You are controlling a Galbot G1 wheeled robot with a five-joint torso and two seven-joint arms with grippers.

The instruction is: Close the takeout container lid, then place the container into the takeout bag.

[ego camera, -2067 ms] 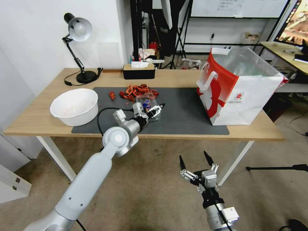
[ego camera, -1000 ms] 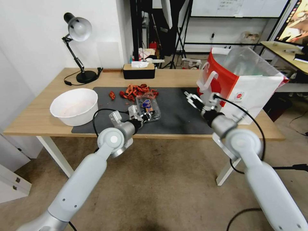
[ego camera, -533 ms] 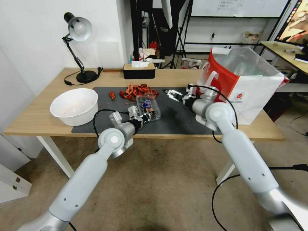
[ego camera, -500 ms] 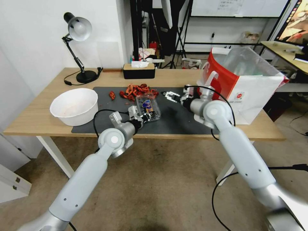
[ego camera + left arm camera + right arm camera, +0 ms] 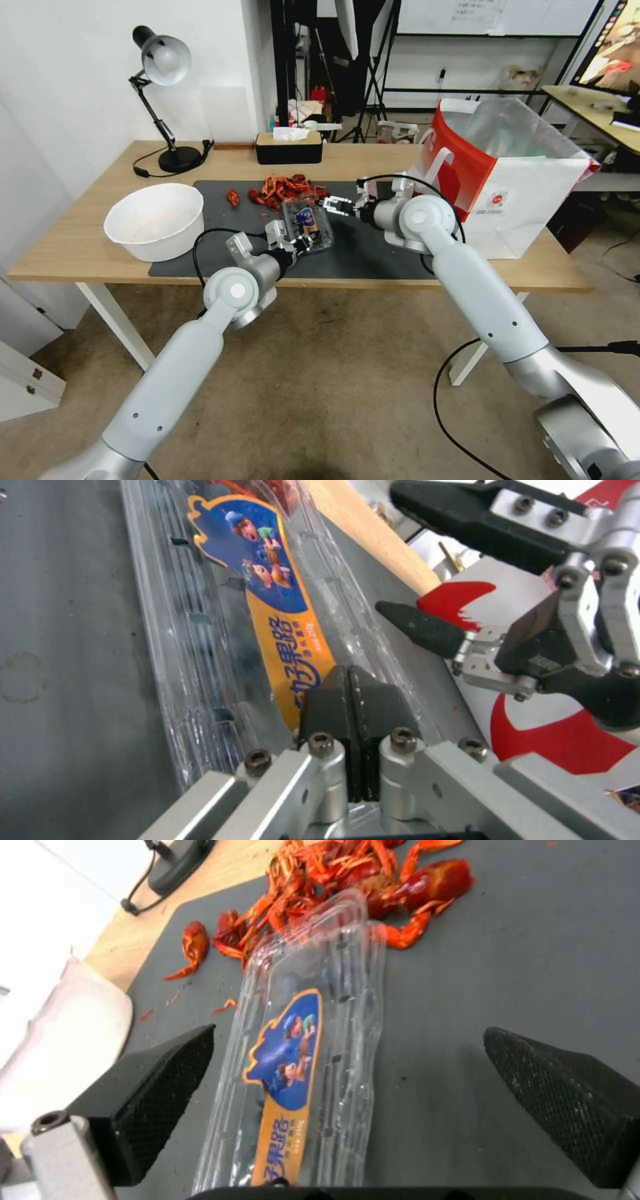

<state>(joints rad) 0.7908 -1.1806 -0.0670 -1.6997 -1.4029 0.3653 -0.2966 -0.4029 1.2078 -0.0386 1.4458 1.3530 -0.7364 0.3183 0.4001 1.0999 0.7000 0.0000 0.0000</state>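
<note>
Two claws now meet at the takeout container on the surface's grey mat: the right claw, spread wide, has swung in from the takeout bag, while the left claw stays pinched on the lid, so closing looks imminent.

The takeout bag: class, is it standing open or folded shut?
Open and upright. The takeout bag stands on the table, its mouth spread wide so the silvery lining shows, handles hanging outside.
</note>
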